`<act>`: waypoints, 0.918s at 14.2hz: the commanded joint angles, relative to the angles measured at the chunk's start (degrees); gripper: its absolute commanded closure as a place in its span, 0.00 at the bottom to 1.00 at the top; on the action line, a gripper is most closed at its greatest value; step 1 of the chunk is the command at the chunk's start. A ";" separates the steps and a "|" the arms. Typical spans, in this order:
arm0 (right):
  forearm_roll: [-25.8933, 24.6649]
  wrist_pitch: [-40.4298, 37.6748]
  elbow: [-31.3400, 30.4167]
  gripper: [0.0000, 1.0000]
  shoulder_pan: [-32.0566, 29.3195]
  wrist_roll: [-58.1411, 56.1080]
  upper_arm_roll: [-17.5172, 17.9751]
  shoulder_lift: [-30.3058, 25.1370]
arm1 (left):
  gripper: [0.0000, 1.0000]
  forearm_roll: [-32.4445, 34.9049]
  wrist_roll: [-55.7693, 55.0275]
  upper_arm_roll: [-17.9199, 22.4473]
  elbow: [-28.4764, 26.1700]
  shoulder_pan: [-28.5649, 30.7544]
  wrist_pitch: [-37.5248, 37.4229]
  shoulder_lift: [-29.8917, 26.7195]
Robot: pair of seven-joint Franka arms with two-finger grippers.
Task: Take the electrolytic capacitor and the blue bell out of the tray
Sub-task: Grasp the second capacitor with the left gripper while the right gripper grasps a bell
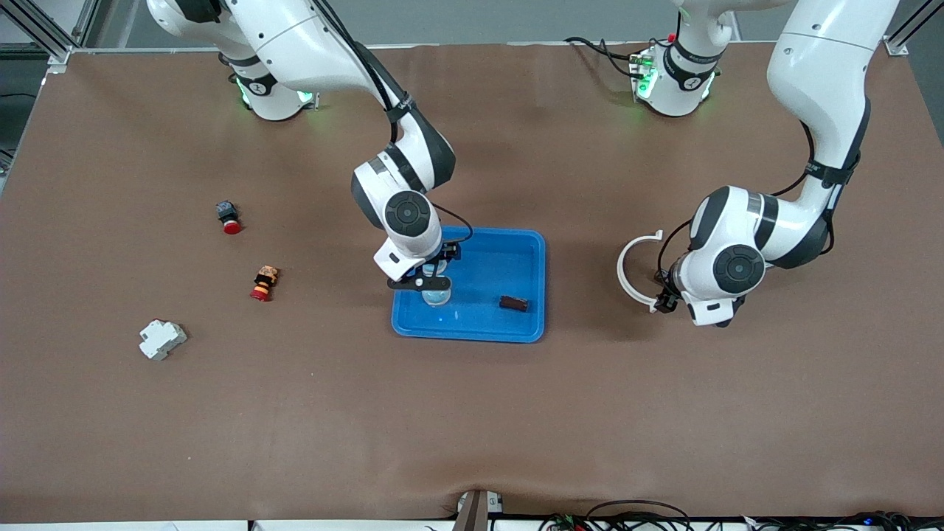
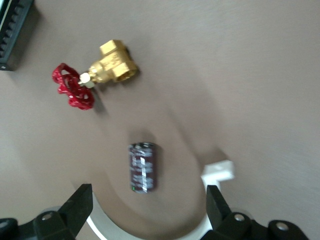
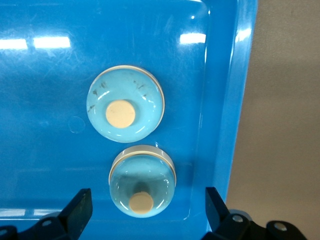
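Observation:
A dark capacitor (image 2: 143, 166) lies on the brown table, just ahead of my left gripper (image 2: 148, 200), whose fingers stand wide open and apart from it. In the front view that gripper (image 1: 658, 295) hangs low beside a white open ring (image 1: 633, 269), and the capacitor is hidden there. My right gripper (image 1: 431, 284) is over the blue tray (image 1: 542, 280), open and empty. Below it a light-blue bell (image 3: 142, 182) with a beige button rests in the tray (image 3: 240, 75) by its wall. A second bell (image 3: 125, 111) sits beside the first.
A small dark brown block (image 1: 514, 302) lies in the tray toward the left arm's end. A brass valve with a red handwheel (image 2: 95, 75) lies near the capacitor. Two red push-buttons (image 1: 228, 217) (image 1: 263, 284) and a white breaker (image 1: 161, 339) sit toward the right arm's end.

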 commanded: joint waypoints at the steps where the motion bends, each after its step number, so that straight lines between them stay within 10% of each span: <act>1: 0.09 0.88 0.51 0.00 0.83 1.16 -0.29 0.97 | 0.00 -0.46 -4.01 -0.99 3.51 -3.64 -0.19 -0.52; 13: 0.09 3.43 0.60 0.00 1.88 1.25 -0.29 3.25 | 0.00 -1.17 -22.40 -0.99 17.93 -18.59 13.43 11.68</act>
